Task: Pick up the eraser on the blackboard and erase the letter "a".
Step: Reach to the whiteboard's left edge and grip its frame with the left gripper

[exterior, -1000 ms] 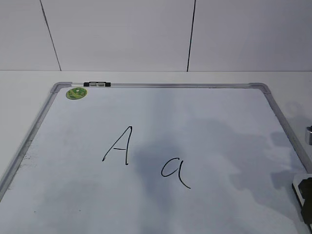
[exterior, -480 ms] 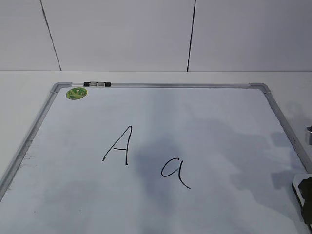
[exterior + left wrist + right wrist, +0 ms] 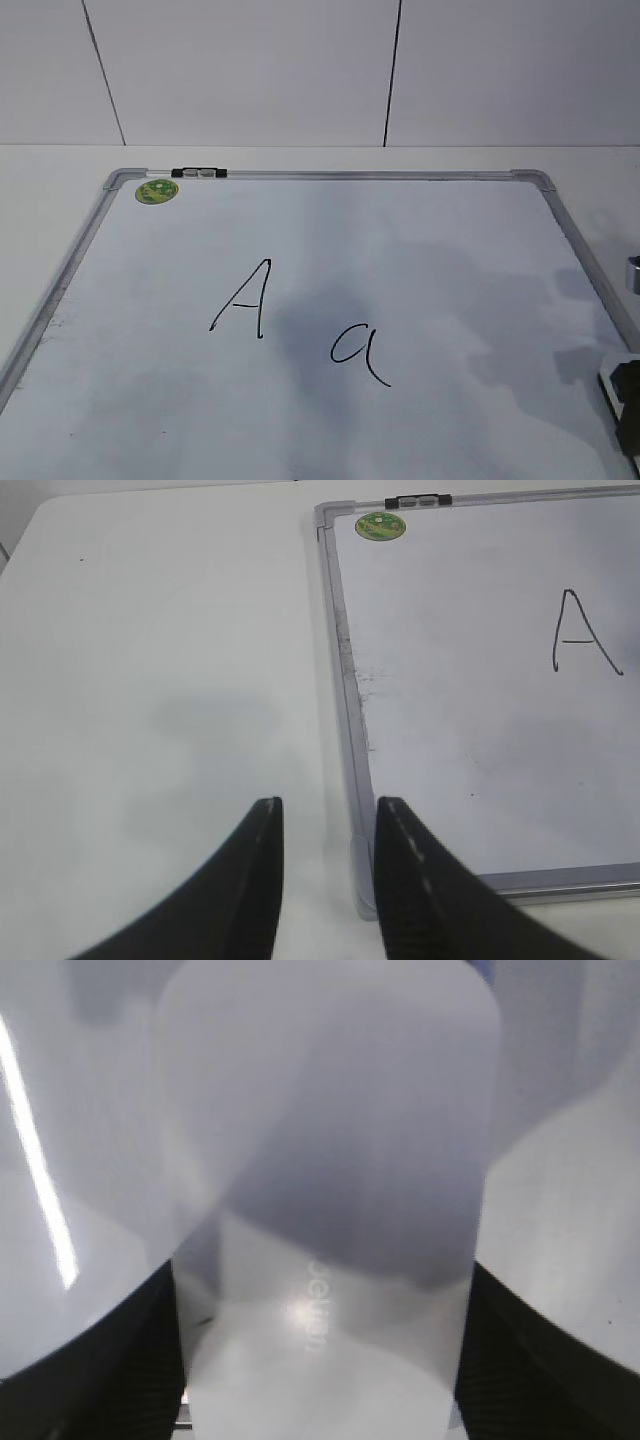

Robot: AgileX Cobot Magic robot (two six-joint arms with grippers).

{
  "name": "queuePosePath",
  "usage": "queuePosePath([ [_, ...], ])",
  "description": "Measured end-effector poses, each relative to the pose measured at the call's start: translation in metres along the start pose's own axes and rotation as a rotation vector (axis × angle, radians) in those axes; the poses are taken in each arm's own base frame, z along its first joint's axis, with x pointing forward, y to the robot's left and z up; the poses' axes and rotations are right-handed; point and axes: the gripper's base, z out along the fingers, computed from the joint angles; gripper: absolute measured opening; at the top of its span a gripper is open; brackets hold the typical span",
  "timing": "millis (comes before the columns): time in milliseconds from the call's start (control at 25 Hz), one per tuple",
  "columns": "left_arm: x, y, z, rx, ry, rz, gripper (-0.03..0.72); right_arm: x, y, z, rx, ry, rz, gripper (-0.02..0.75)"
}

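Note:
The blackboard (image 3: 420, 240) is a white board with a grey frame lying flat on the table. The letter "a" (image 3: 358, 350) is written near its middle, right of a capital "A" (image 3: 245, 300). The eraser (image 3: 320, 1200) is white with grey lettering and fills the right wrist view. My right gripper (image 3: 320, 1290) has a dark finger against each of its long sides. In the exterior view this gripper and the eraser show only as a dark shape (image 3: 625, 400) at the board's right edge. My left gripper (image 3: 325, 805) is open and empty over the board's (image 3: 480, 730) near left corner.
A round green sticker (image 3: 157, 190) sits in the board's far left corner, next to a small black clip (image 3: 199, 173) on the frame. A white tiled wall stands behind the table. Bare white table (image 3: 150, 680) lies left of the board.
The dark shape at the board's right edge has shifted slightly and its shadow on the board has moved with it. The letters and the board are unchanged.

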Motion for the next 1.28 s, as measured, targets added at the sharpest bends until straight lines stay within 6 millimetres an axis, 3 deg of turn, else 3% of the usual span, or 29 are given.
queuePosePath([
  [920, 0.0, 0.0, 0.0, 0.0, 0.0, 0.0, 0.236, -0.023, 0.015, -0.041, -0.115, -0.008, -0.027, 0.561],
  [1280, 0.0, -0.004, 0.0, 0.041, -0.002, -0.021, 0.235, -0.034, 0.039, -0.069, -0.042, -0.059, -0.162, 0.561],
])
